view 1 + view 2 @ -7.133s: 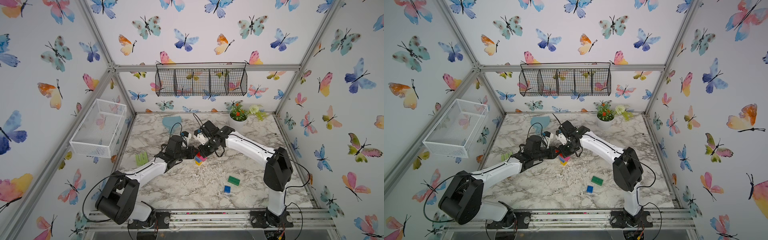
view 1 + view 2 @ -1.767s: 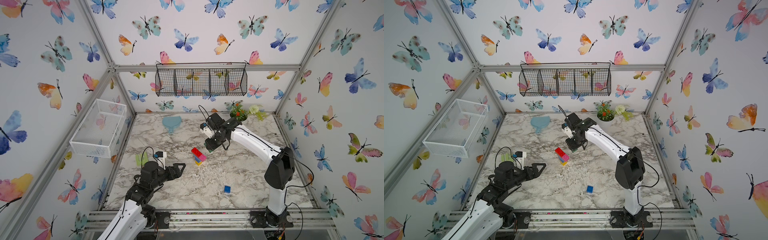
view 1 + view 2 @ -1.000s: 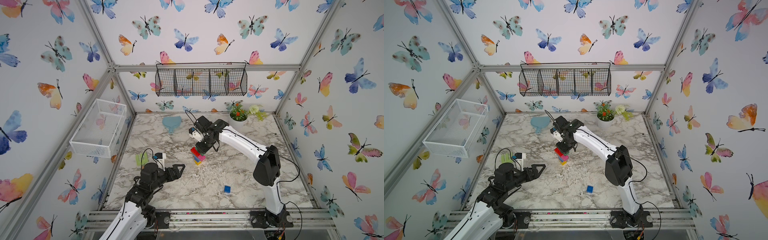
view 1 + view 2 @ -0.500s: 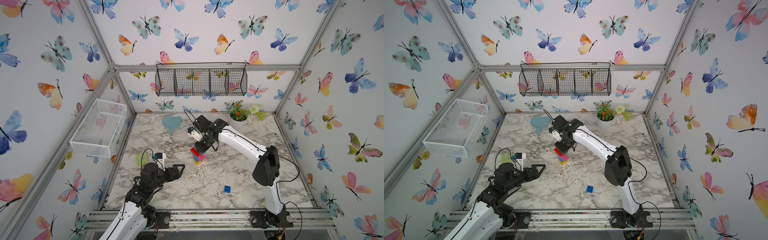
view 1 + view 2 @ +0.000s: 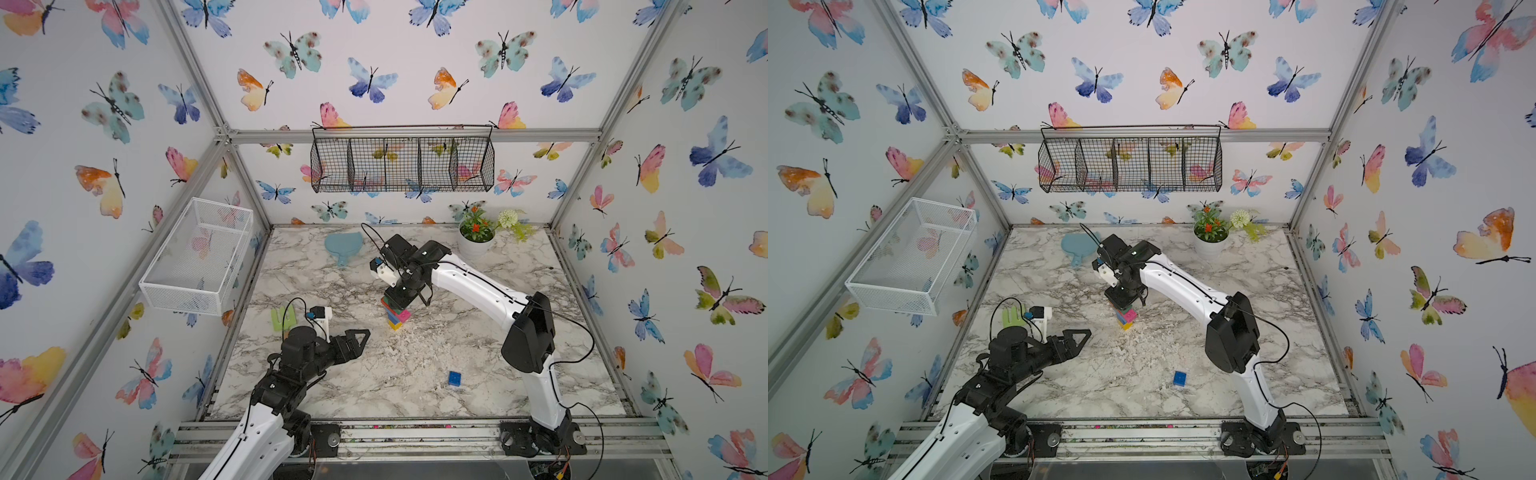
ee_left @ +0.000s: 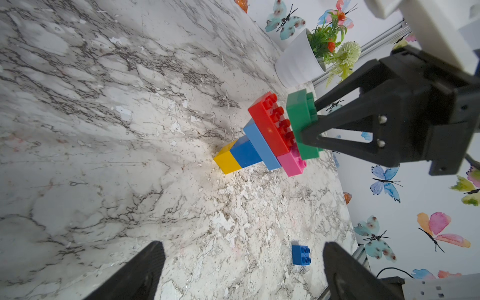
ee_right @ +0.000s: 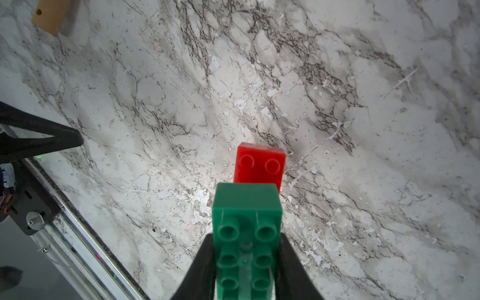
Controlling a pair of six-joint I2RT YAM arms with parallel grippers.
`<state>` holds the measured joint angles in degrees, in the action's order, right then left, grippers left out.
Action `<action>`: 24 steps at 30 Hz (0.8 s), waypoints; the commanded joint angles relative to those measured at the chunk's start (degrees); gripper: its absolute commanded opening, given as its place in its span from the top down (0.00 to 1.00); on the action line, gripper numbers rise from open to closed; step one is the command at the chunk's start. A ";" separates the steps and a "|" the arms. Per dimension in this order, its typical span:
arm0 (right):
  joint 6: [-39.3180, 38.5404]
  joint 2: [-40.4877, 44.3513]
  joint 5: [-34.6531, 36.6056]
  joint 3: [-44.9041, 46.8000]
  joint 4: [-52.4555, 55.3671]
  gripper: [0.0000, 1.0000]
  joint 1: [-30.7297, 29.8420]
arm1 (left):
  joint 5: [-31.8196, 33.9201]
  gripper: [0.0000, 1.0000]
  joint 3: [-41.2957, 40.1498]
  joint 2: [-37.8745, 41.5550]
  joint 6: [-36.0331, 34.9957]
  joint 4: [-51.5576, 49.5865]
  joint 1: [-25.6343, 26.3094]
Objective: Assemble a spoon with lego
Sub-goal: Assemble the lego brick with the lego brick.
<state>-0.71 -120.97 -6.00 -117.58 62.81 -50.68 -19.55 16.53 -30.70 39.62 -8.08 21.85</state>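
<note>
The spoon (image 5: 397,316) stands upright mid-table as a lego stack: yellow (image 6: 227,162) at the bottom, then blue (image 6: 244,153), a long light-blue brick (image 6: 261,145), then a long red brick (image 6: 270,122) and a pink one (image 6: 292,165). My right gripper (image 7: 246,241) points down over it, shut on a long green brick (image 6: 302,124). That brick is held just above the red studs, offset toward the pink end. It is not yet seated. A loose blue brick (image 5: 454,379) lies front right. My left gripper (image 5: 357,338) hangs open and empty at the front left.
A pale-teal paddle (image 5: 344,245) lies at the back. A pale green pronged utensil (image 5: 279,318) lies by the left edge. A white flower pot (image 5: 473,245) stands back right. A white wire basket (image 5: 195,257) hangs on the left wall, a black one (image 5: 401,160) on the back wall.
My right gripper has brought the green brick leftward over the stack and sunk slightly toward it, barely moving in the last half second. The left arm has stayed still.
</note>
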 commanded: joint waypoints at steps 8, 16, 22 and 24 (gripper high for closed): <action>-0.08 -1.47 1.36 -0.58 1.97 0.98 -0.21 | -0.05 0.03 -0.10 0.90 -0.94 -0.69 -0.26; -0.17 -2.29 0.36 -0.28 2.19 0.98 -0.56 | -0.05 0.03 -0.10 1.08 -0.95 -0.80 -0.22; 0.00 -2.89 0.55 -0.02 2.33 0.98 -0.98 | -0.05 0.03 -0.12 1.21 -1.17 -0.95 -0.23; 0.22 -3.21 0.82 -0.50 2.56 0.98 -1.00 | -0.05 0.03 -0.10 1.25 -1.20 -0.93 -0.22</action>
<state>-0.69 -121.91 -5.54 -117.60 63.35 -51.16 -19.55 16.53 -30.09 39.44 -8.10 21.85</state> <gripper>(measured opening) 0.333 0.970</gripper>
